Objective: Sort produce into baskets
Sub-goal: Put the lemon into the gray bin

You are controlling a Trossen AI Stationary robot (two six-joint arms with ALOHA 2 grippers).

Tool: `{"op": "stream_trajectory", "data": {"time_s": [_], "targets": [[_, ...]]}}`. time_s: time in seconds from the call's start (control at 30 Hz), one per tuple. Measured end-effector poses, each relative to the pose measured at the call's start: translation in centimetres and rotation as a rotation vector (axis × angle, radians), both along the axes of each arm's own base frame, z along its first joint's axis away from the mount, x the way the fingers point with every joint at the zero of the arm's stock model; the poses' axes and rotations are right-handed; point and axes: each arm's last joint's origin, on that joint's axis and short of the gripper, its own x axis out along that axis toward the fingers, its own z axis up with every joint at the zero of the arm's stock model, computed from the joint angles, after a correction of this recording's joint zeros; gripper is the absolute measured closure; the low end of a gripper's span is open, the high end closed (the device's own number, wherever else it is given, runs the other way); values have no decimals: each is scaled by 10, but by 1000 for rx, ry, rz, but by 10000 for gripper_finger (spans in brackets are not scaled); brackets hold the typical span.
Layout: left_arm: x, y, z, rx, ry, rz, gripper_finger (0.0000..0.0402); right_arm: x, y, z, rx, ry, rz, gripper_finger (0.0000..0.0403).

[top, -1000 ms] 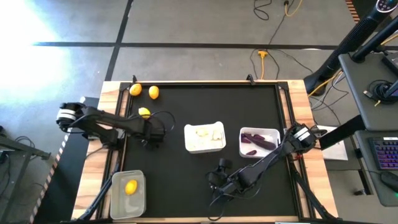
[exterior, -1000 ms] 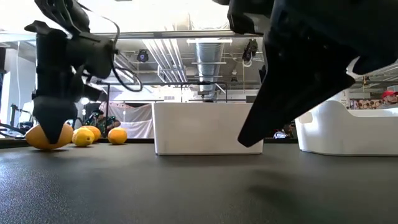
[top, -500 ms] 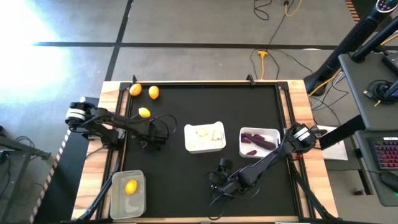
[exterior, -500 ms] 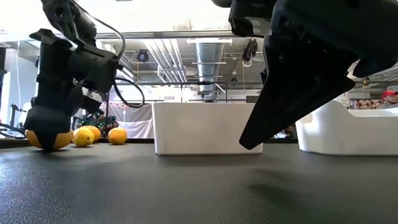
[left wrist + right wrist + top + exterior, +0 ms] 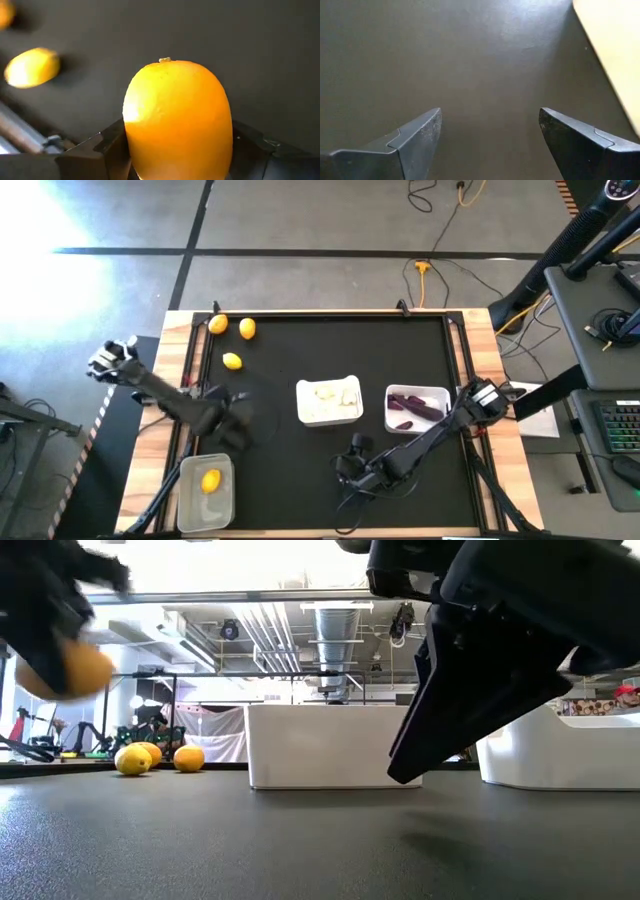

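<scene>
Landmark: the middle tray (image 5: 329,401), on the table (image 5: 330,345) near its centre. Just to its right sits the second tray (image 5: 417,408), with long vegetables (image 5: 415,406) in it; small bulbs (image 5: 326,393) lie in the middle tray itself. Left of it and toward the near edge stands the tub (image 5: 205,491), one fruit (image 5: 210,481) inside. Three fruits lie on the table left of it and farther back: one (image 5: 232,361) nearer, two (image 5: 218,324) (image 5: 247,329) by the far corner. The left gripper (image 5: 232,423) hangs left of the tray, above the table, a fruit (image 5: 177,120) between its fingers. The right gripper (image 5: 352,468) sits nearer than the tray, slightly right.
</scene>
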Motion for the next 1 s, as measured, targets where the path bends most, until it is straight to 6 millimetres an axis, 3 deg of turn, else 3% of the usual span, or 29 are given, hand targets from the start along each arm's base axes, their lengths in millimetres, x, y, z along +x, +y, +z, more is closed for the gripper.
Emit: {"op": "stream_trajectory", "data": {"time_s": [0.17, 0.33, 0.47, 0.77, 1.0], "targets": [[-35, -67, 27, -152, -158, -218, 168, 5, -9, 0, -39, 7, 16, 76], [-75, -110, 33, -333, -282, -195, 167, 10, -18, 0, -59, 10, 14, 76], [-87, -119, 21, -333, -295, -85, 166, 13, -22, 1, -72, -3, 5, 76], [-77, -125, -13, -170, -172, -30, 157, 11, -16, 1, -56, -8, 21, 76], [-72, -118, -19, -62, -72, 1, 121, 10, -15, 1, -56, -8, 24, 76]]}}
